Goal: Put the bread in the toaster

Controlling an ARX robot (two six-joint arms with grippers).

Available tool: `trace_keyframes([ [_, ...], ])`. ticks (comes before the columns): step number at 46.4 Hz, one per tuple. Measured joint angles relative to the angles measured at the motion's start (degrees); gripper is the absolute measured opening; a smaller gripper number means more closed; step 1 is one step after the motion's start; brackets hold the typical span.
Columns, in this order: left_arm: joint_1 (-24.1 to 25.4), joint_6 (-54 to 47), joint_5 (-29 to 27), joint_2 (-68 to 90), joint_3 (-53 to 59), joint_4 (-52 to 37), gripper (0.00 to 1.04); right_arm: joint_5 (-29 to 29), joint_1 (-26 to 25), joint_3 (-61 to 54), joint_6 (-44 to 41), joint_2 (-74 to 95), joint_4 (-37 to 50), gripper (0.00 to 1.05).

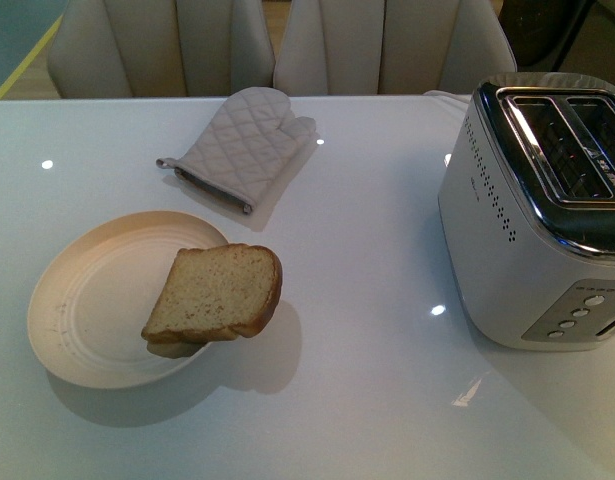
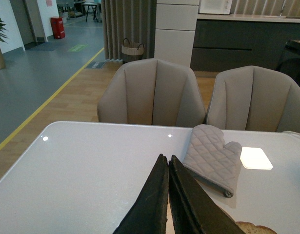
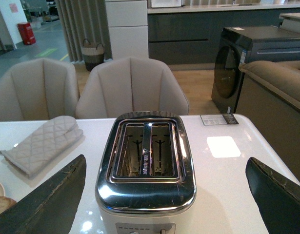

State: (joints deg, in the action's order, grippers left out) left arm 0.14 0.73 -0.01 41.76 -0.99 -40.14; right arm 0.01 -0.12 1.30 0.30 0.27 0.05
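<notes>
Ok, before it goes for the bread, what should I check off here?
1. Bread free to grasp: lies on the plate, reaching over its rim, nothing on it. Ok.
2. Toaster slots empty: both empty in the right wrist view. Ok.
3. Left tool open for a grasp: shut, holding nothing. Not ok.
4. Right tool free: open, holding nothing. Ok.
5. Oven mitt out of the way: lies apart from bread and toaster. Ok.
6. Toaster lever up: cannot tell.
</notes>
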Motion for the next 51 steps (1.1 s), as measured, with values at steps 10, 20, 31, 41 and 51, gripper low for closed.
trace_keyframes([
  [10,0.0,-0.1,0.0,-8.5,0.3,7.7,0.03,0.0,0.0,0.0,0.0,0.0,0.0,0.96],
  [20,0.0,-0.1,0.0,-16.3,0.3,14.9,0.03,0.0,0.0,0.0,0.0,0.0,0.0,0.96],
  [31,0.0,-0.1,0.0,-23.4,0.3,21.7,0.03,0.0,0.0,0.0,0.0,0.0,0.0,0.96],
  [41,0.0,-0.1,0.0,-27.2,0.3,25.5,0.03,0.0,0.0,0.0,0.0,0.0,0.0,0.96],
  [51,0.0,-0.1,0.0,-30.7,0.3,29.0,0.03,0.0,0.0,0.0,0.0,0.0,0.0,0.96],
])
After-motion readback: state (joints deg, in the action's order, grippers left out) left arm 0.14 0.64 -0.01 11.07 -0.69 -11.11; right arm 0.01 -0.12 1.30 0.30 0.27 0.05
